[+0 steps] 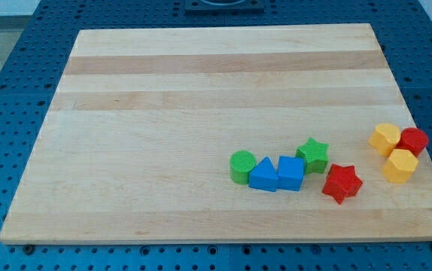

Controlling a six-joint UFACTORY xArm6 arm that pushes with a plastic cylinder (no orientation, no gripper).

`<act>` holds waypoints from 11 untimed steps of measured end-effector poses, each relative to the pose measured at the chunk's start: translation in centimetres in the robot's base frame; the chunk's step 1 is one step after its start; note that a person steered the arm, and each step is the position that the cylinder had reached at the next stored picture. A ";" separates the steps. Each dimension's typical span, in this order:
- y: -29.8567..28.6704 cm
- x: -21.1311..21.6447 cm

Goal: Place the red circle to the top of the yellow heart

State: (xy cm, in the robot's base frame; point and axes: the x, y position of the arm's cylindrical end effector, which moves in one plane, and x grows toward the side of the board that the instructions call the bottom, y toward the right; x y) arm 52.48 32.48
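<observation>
- Blocks sit only in the lower right part of the frame, on the wooden board (201, 113) you see filling most of the view.
- You find the red circle (413, 141) at the far right, near the board's right edge, touching the right side of the upper yellow block (385, 138).
- A second yellow block (400, 165) lies just below those two, touching both or nearly so; you cannot tell from this view which of the two yellow blocks is the heart.
- Left of that group, well apart from it, you see a red star (342, 182).
- A green star (313, 154) stands up and left of the red star, just beside it.
- A blue cube-like block (290, 173) touches a blue triangle (263, 175) on its left, and a green circle (241, 166) touches the triangle's left side.
- My tip does not show clearly: you see only a dark sliver at the frame's right edge, so its place relative to the blocks cannot be told.
</observation>
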 end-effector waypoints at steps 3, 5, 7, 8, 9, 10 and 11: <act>-5.5 -2.2; -9.8 -2.5; -10.7 -6.5; -10.7 -8.0; -10.7 -8.6; -10.7 -8.2; -11.4 -8.3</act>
State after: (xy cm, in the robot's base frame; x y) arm 44.22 21.09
